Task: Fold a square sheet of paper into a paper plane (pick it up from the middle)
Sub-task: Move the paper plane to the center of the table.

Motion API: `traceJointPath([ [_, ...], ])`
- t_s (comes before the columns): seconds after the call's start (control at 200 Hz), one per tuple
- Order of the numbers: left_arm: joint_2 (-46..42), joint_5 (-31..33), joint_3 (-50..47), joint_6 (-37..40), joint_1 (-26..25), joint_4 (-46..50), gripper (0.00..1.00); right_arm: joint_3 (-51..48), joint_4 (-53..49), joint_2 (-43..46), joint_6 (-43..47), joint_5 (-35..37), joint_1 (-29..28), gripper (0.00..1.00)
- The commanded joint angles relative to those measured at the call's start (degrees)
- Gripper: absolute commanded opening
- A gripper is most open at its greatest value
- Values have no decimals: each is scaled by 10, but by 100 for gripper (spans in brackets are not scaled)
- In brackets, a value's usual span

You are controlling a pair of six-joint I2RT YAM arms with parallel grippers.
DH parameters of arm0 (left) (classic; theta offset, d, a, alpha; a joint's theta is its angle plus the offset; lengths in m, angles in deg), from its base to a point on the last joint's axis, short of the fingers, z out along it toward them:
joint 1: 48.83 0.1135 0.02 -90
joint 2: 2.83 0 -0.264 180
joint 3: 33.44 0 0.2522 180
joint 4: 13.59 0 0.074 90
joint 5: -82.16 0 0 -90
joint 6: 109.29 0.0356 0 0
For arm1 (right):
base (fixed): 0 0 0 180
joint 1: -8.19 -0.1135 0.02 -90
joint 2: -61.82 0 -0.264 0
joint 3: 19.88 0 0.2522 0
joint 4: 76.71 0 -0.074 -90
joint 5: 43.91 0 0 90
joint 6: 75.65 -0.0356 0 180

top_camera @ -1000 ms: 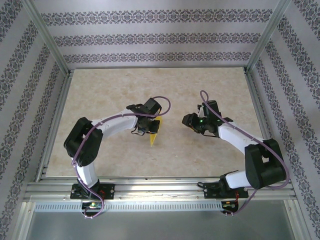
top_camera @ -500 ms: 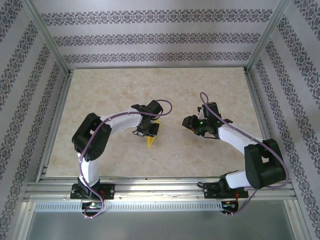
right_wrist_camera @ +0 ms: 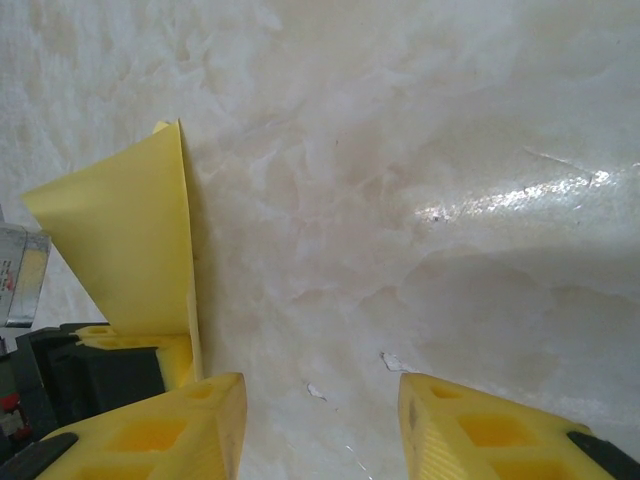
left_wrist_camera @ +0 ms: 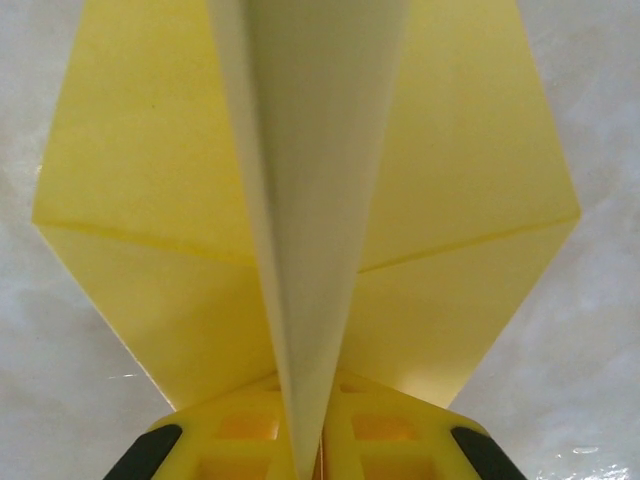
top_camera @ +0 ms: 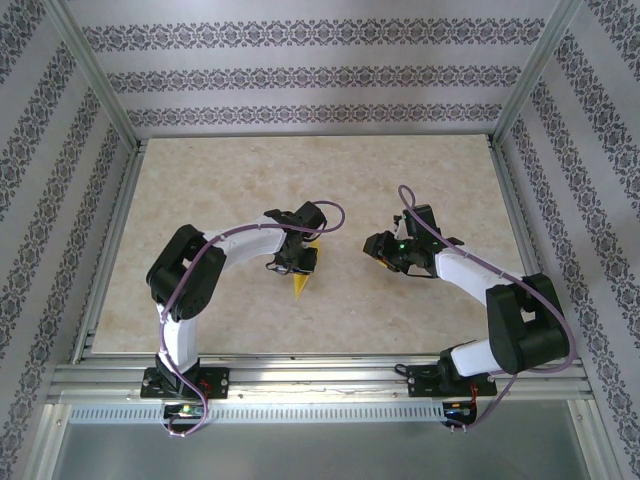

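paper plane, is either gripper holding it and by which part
The left gripper pinches the paper plane by its centre fold, wings spread to either side. The right gripper stands open, holding nothing.

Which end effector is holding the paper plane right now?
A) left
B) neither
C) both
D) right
A: the paper plane has its centre fold pinched in the left end effector; the right end effector stands open over the table.
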Motion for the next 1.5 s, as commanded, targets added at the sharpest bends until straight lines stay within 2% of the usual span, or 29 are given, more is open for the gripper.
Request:
traceJointPath([
  [0.0, 16, 16, 13, -6, 4, 15, 13, -2, 9, -4, -4, -10, 4, 45],
  [0.335, 38, 37, -9, -40, 2, -13, 19, -7, 11, -5, -1, -9, 4, 46],
  [0.45, 47, 74, -15, -85, -5, -19, 22, -6, 10, -8, 1, -8, 4, 47],
  [0.525, 52, 106, -13, -106, -15, -17, 20, -5, 11, -11, 3, -11, 4, 47],
  [0.57, 55, 120, -11, -124, -18, -16, 24, -4, 10, -12, 4, -12, 4, 47],
  [0.599, 58, 122, -9, -134, -18, -17, 28, -4, 10, -13, 6, -13, 4, 47],
  [0.759, 67, 107, -3, -160, -18, -35, 30, -2, 9, -20, 13, -18, 6, 47],
  [1.119, 74, 124, 18, -174, -20, -11, 41, -4, 10, -26, 19, -26, 9, 48],
  [1.499, 69, 123, 64, -116, -23, 22, 43, -3, 4, -17, 23, -22, 14, 49],
])
